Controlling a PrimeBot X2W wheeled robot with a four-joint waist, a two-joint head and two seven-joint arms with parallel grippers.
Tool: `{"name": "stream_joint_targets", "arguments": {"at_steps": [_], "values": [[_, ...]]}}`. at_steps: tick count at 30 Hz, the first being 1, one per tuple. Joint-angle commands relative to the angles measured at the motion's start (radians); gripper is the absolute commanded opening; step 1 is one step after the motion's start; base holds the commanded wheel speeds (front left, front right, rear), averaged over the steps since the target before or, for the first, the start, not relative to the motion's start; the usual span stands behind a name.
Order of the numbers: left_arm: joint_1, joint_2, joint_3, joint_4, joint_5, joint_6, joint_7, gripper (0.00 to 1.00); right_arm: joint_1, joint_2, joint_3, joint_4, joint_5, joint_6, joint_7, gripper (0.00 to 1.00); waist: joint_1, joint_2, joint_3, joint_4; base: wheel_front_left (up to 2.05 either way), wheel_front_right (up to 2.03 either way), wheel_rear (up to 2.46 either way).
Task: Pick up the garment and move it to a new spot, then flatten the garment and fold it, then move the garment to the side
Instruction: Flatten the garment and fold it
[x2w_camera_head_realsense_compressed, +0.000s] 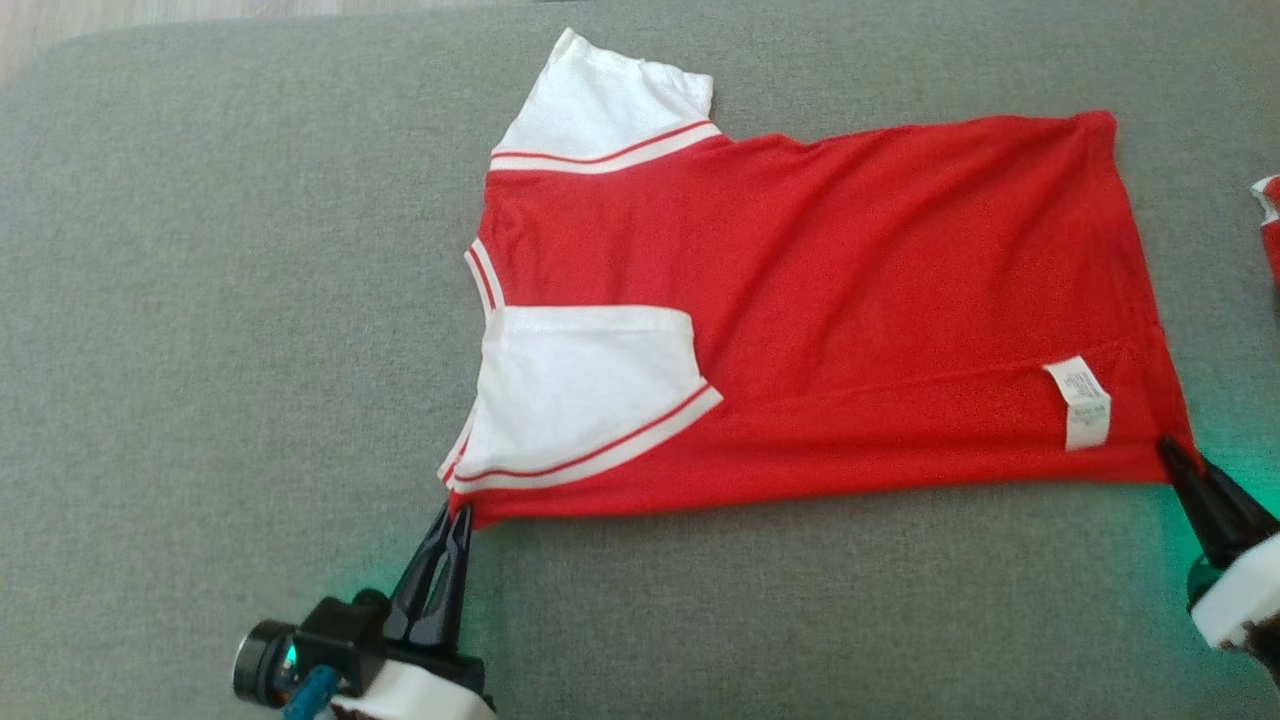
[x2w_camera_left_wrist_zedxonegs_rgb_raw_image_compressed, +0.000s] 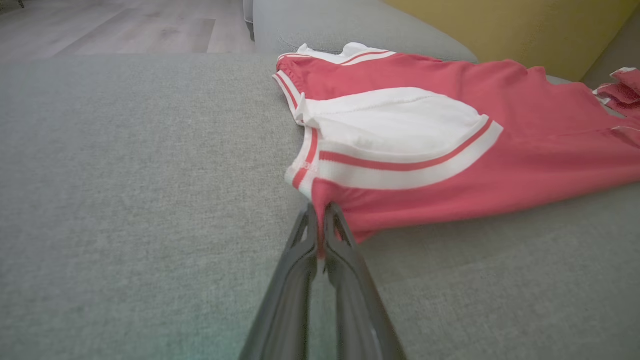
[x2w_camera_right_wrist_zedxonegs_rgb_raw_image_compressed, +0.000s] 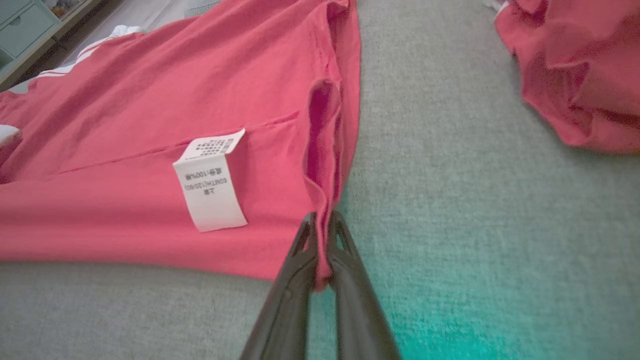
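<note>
The garment (x2w_camera_head_realsense_compressed: 820, 290) is a red T-shirt with white, red-striped sleeves, lying spread on the grey cushion (x2w_camera_head_realsense_compressed: 200, 350), collar to the left and hem to the right. Its near sleeve (x2w_camera_head_realsense_compressed: 580, 390) is folded in over the body, and a white care label (x2w_camera_head_realsense_compressed: 1080, 402) shows near the hem. My left gripper (x2w_camera_head_realsense_compressed: 455, 515) is shut on the garment's near shoulder corner (x2w_camera_left_wrist_zedxonegs_rgb_raw_image_compressed: 340, 205). My right gripper (x2w_camera_head_realsense_compressed: 1168, 448) is shut on the near hem corner (x2w_camera_right_wrist_zedxonegs_rgb_raw_image_compressed: 322, 225), with red cloth pinched between the fingers (x2w_camera_right_wrist_zedxonegs_rgb_raw_image_compressed: 345, 270).
A second red cloth (x2w_camera_right_wrist_zedxonegs_rgb_raw_image_compressed: 580, 65) lies crumpled to the right, showing at the right edge of the head view (x2w_camera_head_realsense_compressed: 1268, 220). Wooden floor (x2w_camera_left_wrist_zedxonegs_rgb_raw_image_compressed: 125, 30) lies beyond the cushion's far edge. A yellow wall (x2w_camera_left_wrist_zedxonegs_rgb_raw_image_compressed: 500, 25) stands behind. Bare grey cushion spreads left of the shirt.
</note>
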Motion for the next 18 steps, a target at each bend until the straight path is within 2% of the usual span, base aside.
{"name": "stream_joint_targets", "arguments": {"at_steps": [1,2,3,4,11,15,18], "values": [[-0.008,0.025,0.033,-0.033,-0.008,0.014,-0.003,0.00,0.029,-0.057,-0.011,-0.008,0.006,-0.001,-0.017,0.00,0.0002,-0.0001,0.002,0.001,0.00,0.00,0.00],[-0.001,0.026,0.031,-0.042,-0.009,0.015,0.001,0.00,0.041,-0.057,-0.017,-0.010,0.011,-0.001,-0.018,0.20,0.0002,-0.0001,0.003,0.003,0.00,0.00,0.00],[0.002,0.027,0.029,-0.050,-0.011,0.015,0.005,0.42,0.051,-0.055,-0.023,-0.013,0.014,-0.001,-0.019,0.93,0.0002,-0.0001,0.004,0.004,0.00,0.00,0.00],[0.001,0.028,0.029,-0.055,-0.010,0.017,0.007,1.00,0.056,-0.053,-0.032,-0.014,0.015,-0.001,-0.020,1.00,0.0002,-0.0001,0.006,0.004,0.00,0.00,0.00],[-0.101,0.067,0.030,-0.151,0.015,0.007,0.060,1.00,0.047,-0.046,-0.127,-0.053,-0.056,-0.001,-0.036,1.00,0.0002,-0.0001,0.037,-0.009,0.00,0.00,0.00],[-0.289,0.118,0.034,-0.225,0.040,-0.044,0.156,1.00,0.029,-0.041,-0.195,-0.100,-0.113,-0.001,-0.039,1.00,0.0002,-0.0001,0.091,-0.023,0.00,0.00,0.00],[-0.479,0.142,0.028,-0.239,0.028,-0.112,0.276,1.00,0.004,-0.028,-0.231,-0.142,-0.153,-0.001,-0.035,1.00,0.0002,-0.0001,0.152,-0.045,0.00,0.00,0.00]]}}
